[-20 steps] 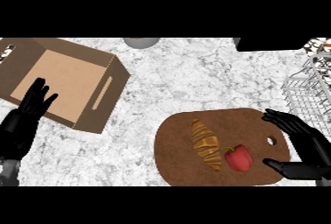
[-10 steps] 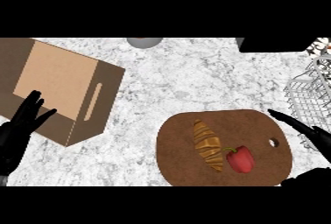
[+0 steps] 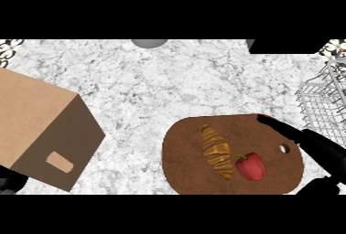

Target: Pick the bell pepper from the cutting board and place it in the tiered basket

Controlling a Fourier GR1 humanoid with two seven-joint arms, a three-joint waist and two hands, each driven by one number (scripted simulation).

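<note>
A red bell pepper point(image 3: 251, 166) with a green stem lies on the right half of the round brown cutting board point(image 3: 186, 157), just right of a croissant point(image 3: 216, 151). My right hand point(image 3: 315, 144) is open, its straight fingers stretched over the board's right edge near the hanging hole. The thumb shows apart at the lower right. The pepper sits a little left of the hand, untouched. The wire tiered basket point(image 3: 323, 98) stands at the right edge. Only a dark sliver of my left hand point(image 3: 9, 183) shows at the lower left, beside the box.
A large open cardboard box point(image 3: 40, 123) with a cut handle fills the left side. A grey round object point(image 3: 148, 42) and a black object point(image 3: 283, 45) sit at the counter's far edge. Marble counter lies between the box and the board.
The box now looms larger and lower at the left, and my left hand has slid almost out of sight behind it. My right hand now reaches slightly further left over the board. Pepper and croissant stay on the board.
</note>
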